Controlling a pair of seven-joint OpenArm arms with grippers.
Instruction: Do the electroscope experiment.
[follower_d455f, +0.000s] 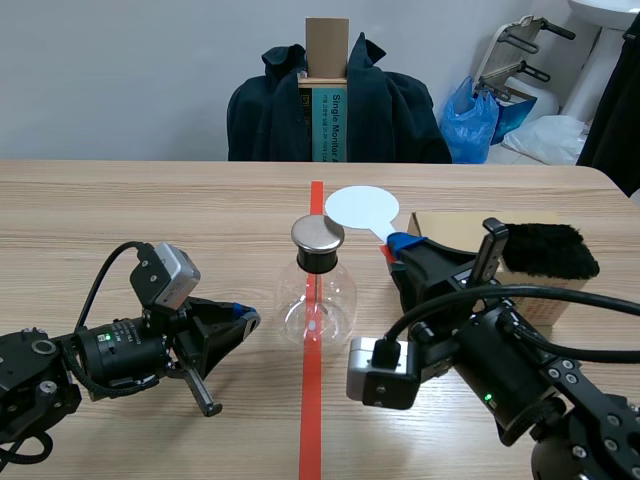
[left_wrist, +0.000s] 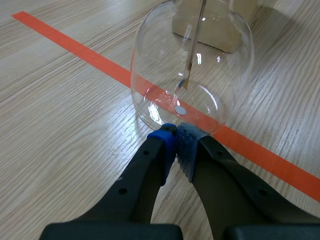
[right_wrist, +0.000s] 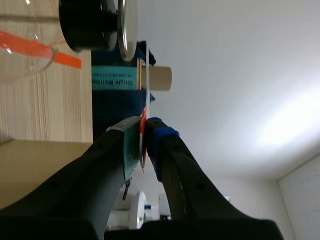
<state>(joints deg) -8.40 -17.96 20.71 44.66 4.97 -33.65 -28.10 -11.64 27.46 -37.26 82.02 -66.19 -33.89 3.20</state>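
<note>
We see the flask (left_wrist: 192, 65) cut off above its bulb in the left wrist view. The right gripper (follower_d455f: 398, 246) hides part of the handle of the white paddle (follower_d455f: 361, 208).

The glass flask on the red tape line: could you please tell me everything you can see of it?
The glass flask is round-bodied, clear and upright on the tape line. A black stopper plugs its neck, topped by a flat metal disc. Inside, a thin rod hangs down with small foil strips at its end. The left gripper, jaws shut, sits just beside its base; the white paddle in the right gripper is close behind the disc.
</note>
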